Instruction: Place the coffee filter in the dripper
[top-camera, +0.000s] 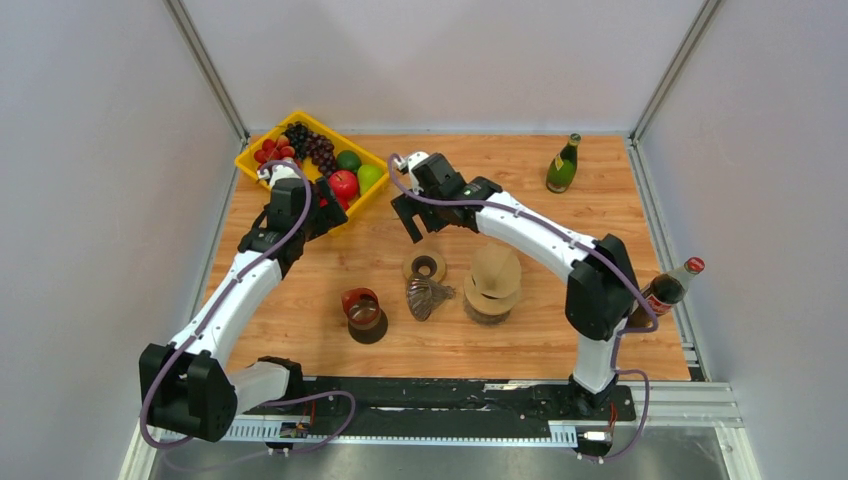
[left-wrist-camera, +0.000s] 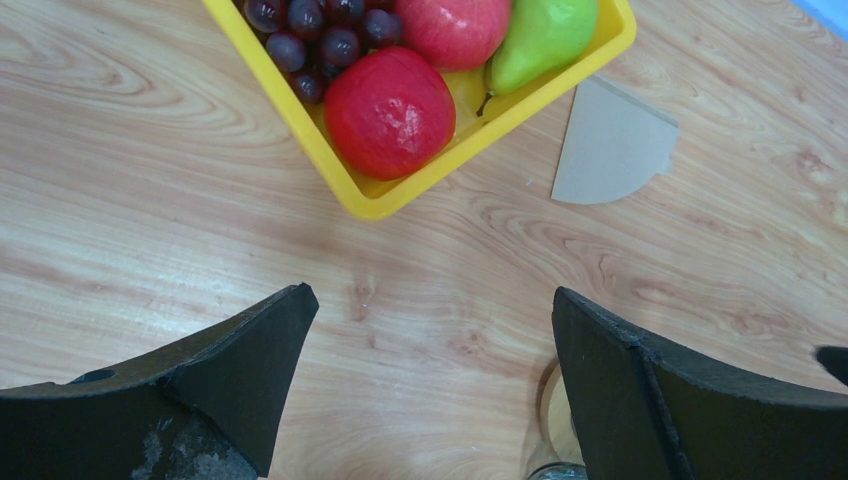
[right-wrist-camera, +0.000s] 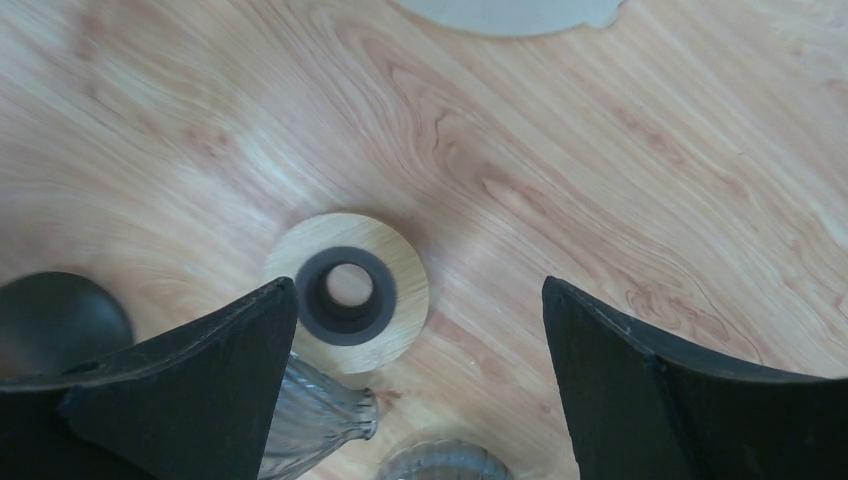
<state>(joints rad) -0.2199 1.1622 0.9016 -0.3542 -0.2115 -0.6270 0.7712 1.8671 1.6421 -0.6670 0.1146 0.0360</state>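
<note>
Overhead, the glass dripper (top-camera: 428, 297) lies just behind the right pincer (top-camera: 420, 222), toward its base. The left pincer (left-wrist-camera: 430, 380) gapes empty, the flat coffee filter (left-wrist-camera: 610, 145) ahead-right by the fruit tray (left-wrist-camera: 330, 160). The right pincer, equally wide, faces the filter, likely to fetch it.

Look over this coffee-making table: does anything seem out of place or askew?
Yes. The glass dripper lies tipped on its side next to a wooden ring instead of standing upright. One loose paper filter lies flat on the table beside the yellow fruit tray, away from the filter stack.
</note>
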